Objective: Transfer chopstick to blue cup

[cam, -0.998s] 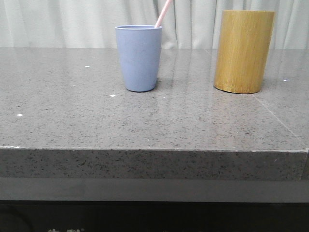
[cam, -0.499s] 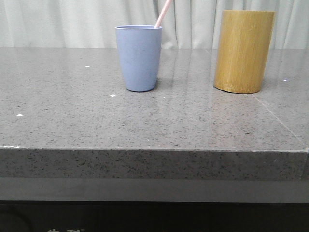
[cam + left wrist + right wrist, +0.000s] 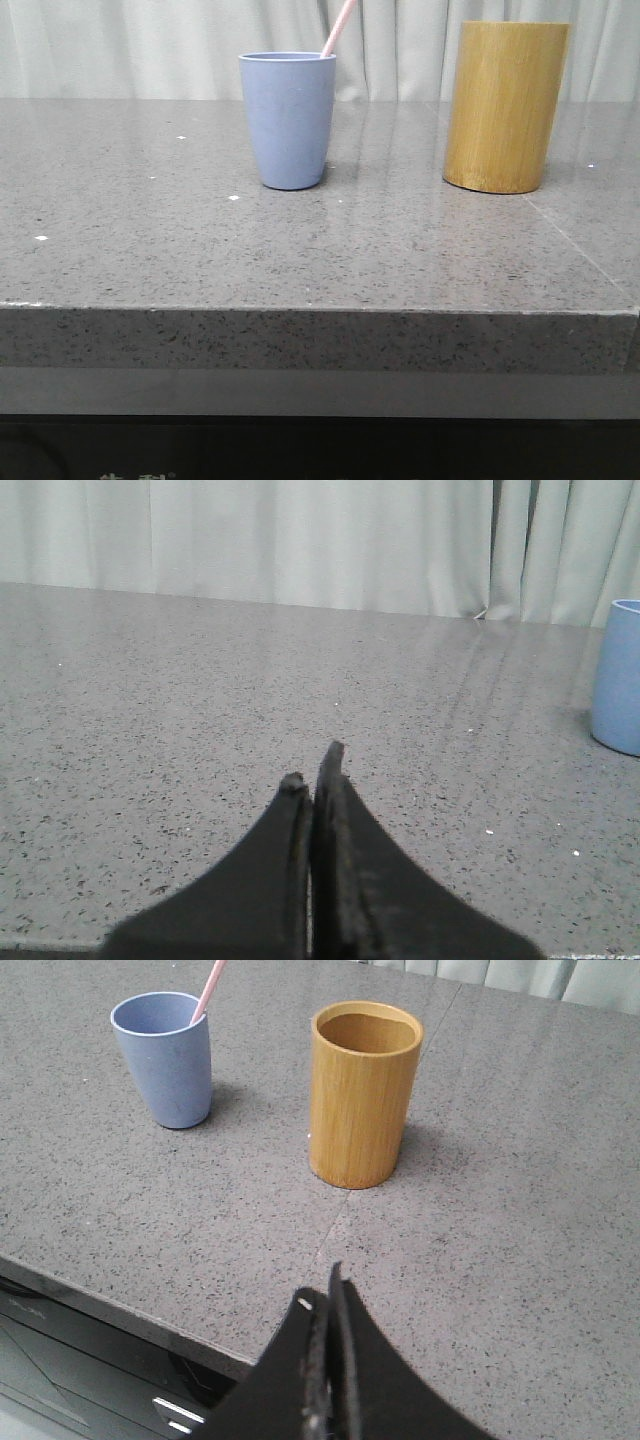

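Note:
The light-blue cup (image 3: pixel 288 120) stands upright on the grey stone table, left of the bamboo cylinder. A pale pink chopstick (image 3: pixel 340 28) leans out of the cup over its right rim. The right wrist view shows the cup (image 3: pixel 165 1058) and the chopstick (image 3: pixel 208 990) too. In the left wrist view only the cup's edge (image 3: pixel 618 677) shows. My left gripper (image 3: pixel 312 777) is shut and empty, low over bare table, well away from the cup. My right gripper (image 3: pixel 325 1298) is shut and empty, above the table's front edge, short of the bamboo cylinder. Neither gripper shows in the front view.
A tall yellow-brown bamboo cylinder (image 3: pixel 505 106) stands right of the cup; its inside looks empty in the right wrist view (image 3: pixel 364 1093). The table's front edge (image 3: pixel 320 312) runs across the front view. Pale curtains hang behind the table.

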You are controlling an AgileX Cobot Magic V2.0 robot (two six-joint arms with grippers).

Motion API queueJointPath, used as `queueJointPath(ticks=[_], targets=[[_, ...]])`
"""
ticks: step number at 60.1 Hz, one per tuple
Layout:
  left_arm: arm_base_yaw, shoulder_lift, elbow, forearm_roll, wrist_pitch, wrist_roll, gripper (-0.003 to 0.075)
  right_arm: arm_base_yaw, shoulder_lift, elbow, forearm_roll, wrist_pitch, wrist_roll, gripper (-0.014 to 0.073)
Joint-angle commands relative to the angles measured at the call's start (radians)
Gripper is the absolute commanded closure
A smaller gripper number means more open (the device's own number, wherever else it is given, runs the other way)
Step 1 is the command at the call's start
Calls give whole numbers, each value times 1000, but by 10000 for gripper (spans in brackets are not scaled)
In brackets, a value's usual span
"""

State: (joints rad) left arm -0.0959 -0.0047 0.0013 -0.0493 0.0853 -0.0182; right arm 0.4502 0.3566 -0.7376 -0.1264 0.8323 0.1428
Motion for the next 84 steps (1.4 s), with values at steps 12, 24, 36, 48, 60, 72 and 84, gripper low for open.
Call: queueJointPath(ticks=[12,24,36,48,60,72,84], targets=[[2,-24,9,1,-85,-10,739,-7,9,-23,-18,-71,-2,662],[2,-24,9,1,-85,-10,739,-9,5,-17,-23,-76,-2,662],[2,-24,9,1,-85,-10,739,-121,-89,170,-51,-314,-2,662],[2,-24,9,1,-85,-10,739,-290,-271,479,22,-656,-2,662],[2,-24,9,1,-85,-10,739,-386,-367,682,79,-784,-2,662],[2,-24,9,1,-85,-10,739,-401,-380,760,80,-873,-2,662],[2,-24,9,1,-85,-10,739,-401,-388,760,80,-882,-2,662]])
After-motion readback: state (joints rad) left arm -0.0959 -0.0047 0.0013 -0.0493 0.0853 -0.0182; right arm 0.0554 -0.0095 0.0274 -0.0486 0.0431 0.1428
